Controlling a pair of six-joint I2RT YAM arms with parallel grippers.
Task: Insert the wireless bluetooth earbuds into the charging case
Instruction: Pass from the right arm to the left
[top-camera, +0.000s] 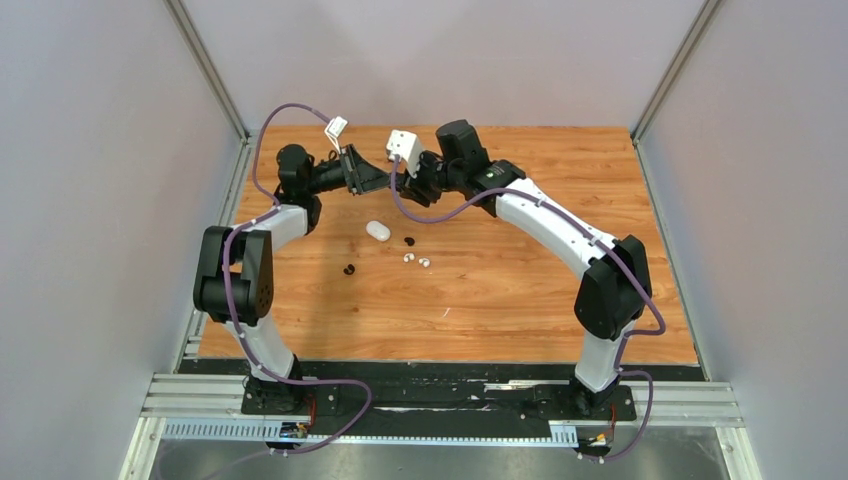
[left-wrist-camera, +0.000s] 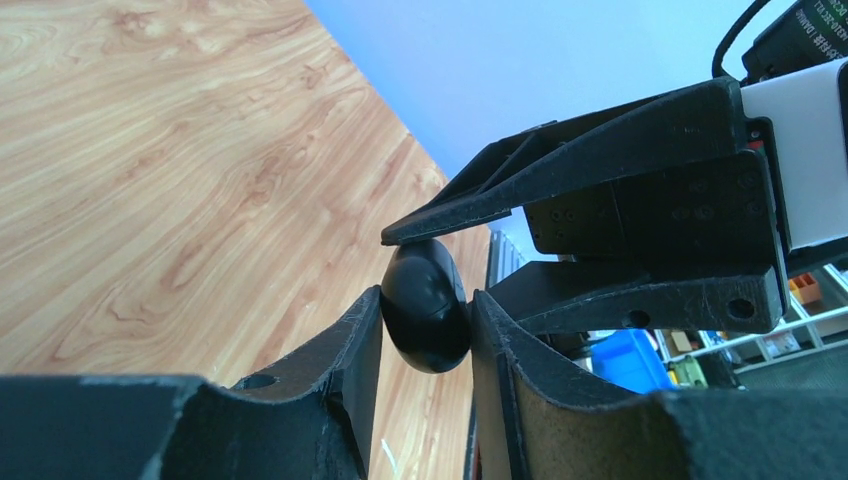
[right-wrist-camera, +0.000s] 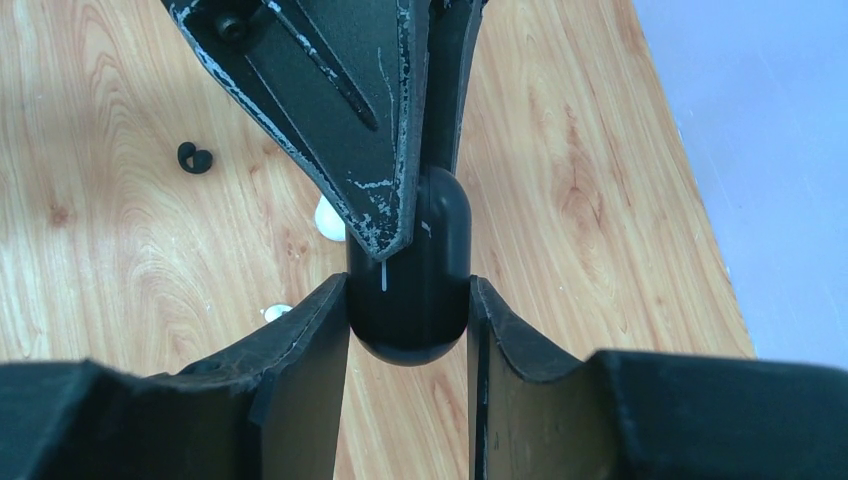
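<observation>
A black oval charging case (left-wrist-camera: 425, 305) hangs above the far middle of the table, pinched from two sides. My left gripper (left-wrist-camera: 427, 296) is closing on it, both fingers touching its sides. My right gripper (right-wrist-camera: 408, 284) is shut on the same case (right-wrist-camera: 412, 300) from the opposite side, and its fingers (left-wrist-camera: 560, 180) cross over mine. In the top view the grippers (top-camera: 392, 180) meet nose to nose. On the wood lie two black earbuds (top-camera: 409, 240) (top-camera: 349, 269) and two white earbuds (top-camera: 408, 258) (top-camera: 424, 263). A white case (top-camera: 378, 230) lies shut beside them.
The wooden table (top-camera: 520, 290) is fenced by grey walls on the left, right and back. Purple cables (top-camera: 430, 215) loop off both arms. The loose buds and white case sit just in front of the joined grippers.
</observation>
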